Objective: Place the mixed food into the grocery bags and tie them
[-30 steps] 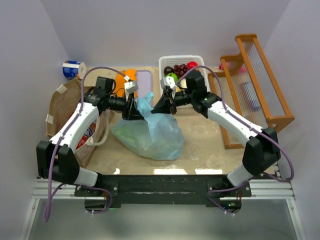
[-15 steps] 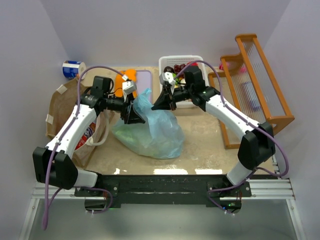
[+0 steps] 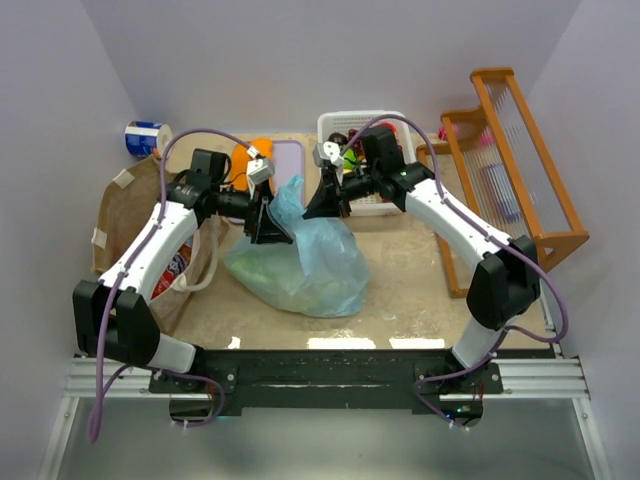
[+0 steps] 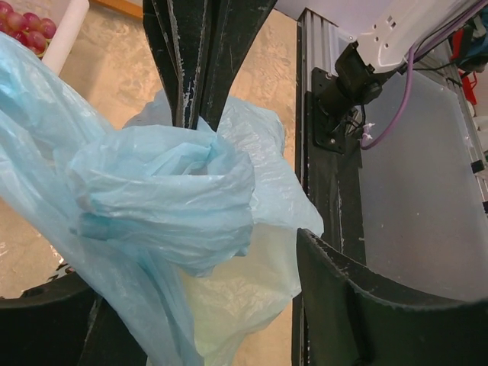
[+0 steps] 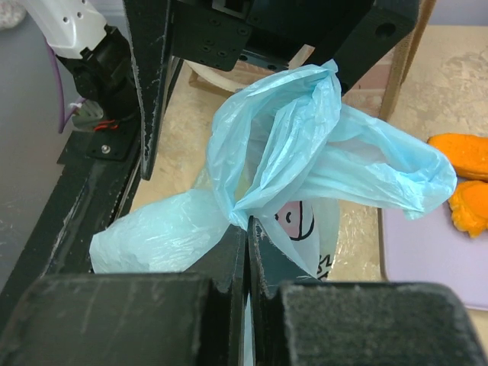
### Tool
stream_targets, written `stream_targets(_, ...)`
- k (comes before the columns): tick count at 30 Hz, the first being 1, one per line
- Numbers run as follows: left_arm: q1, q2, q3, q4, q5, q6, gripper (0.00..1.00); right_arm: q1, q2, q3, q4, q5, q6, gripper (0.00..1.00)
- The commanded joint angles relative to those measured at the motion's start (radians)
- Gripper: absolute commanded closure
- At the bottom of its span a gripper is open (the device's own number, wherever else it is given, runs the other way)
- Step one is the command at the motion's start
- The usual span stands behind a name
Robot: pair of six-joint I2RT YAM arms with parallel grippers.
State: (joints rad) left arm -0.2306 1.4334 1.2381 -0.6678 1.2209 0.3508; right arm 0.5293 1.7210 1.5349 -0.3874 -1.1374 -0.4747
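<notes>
One clamped right pincer [image 5: 248, 232] alone held the blue bag [image 3: 312, 268]; the left pincer [image 3: 268, 229] gaped empty, so its loose knot might unravel.

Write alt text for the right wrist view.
The right gripper, jaws shut, pinches a twisted strip of the light-blue plastic bag, which bunches up just beyond its fingers. Opposite, the left gripper stands open, one finger on each side of the bunched plastic. At the right edge, orange slabs lie on a lilac board.
</notes>
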Motion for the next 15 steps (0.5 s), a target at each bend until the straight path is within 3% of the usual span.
stream_targets(1, -0.004, 0.013, 0.031, 0.045, 0.051, -0.024, 0.30, 0.006, 0.011, 0.073, -0.100, 0.013, -0.076, 1.00)
stream_targets(9, -0.004, 0.024, 0.006, 0.141, 0.071, -0.088, 0.45, 0.021, 0.046, 0.120, -0.209, 0.042, -0.143, 1.00)
stream_targets(12, -0.004, 0.030, -0.002, 0.166, 0.077, -0.110, 0.58, 0.021, 0.043, 0.123, -0.209, 0.044, -0.145, 1.00)
stream_targets(13, -0.004, 0.035, -0.003, 0.172, 0.077, -0.116, 0.68, 0.023, 0.040, 0.123, -0.211, 0.045, -0.145, 1.00)
stream_targets(15, -0.004, 0.033, -0.012, 0.204, 0.084, -0.139, 0.77, 0.023, 0.035, 0.126, -0.217, 0.051, -0.145, 1.00)
